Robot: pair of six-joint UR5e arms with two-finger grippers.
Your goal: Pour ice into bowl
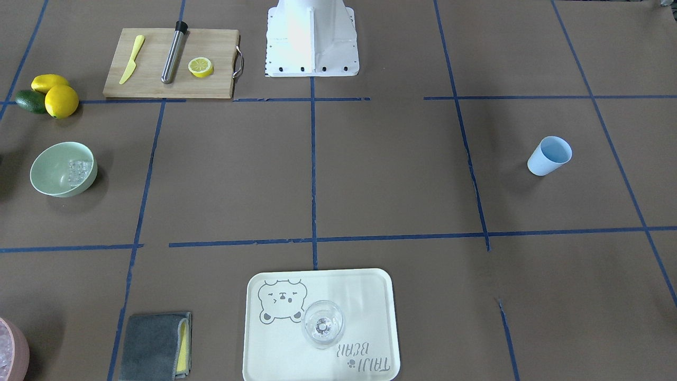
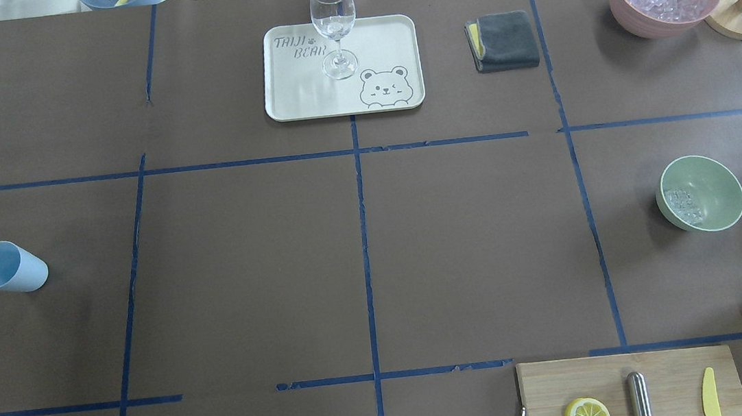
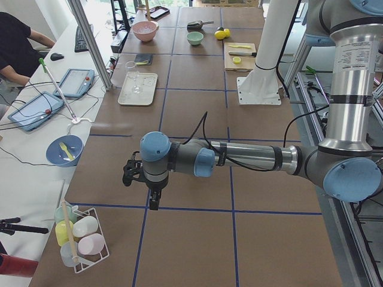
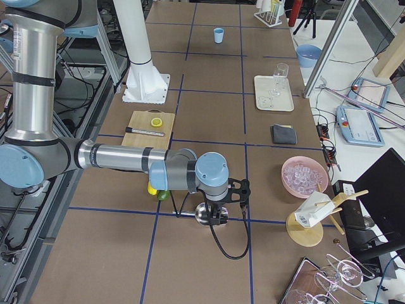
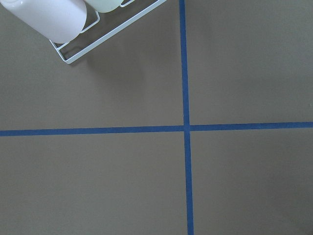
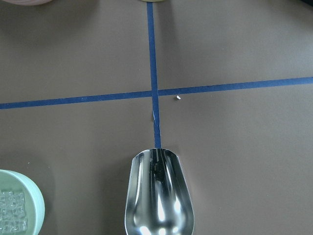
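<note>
Though neither left gripper (image 3: pixel 152 200) nor right gripper (image 4: pixel 219 214) can be judged, glassy ice (image 1: pixel 79 170) clusters in the bowl (image 1: pixel 48 172).

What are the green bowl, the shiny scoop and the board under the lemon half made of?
The bowl looks like matte plastic or similar: even pale green, no glare. The scoop seems polished metal, judging by its mirror-like reflections. The board appears to be wood or bamboo, with pale grain.
</note>
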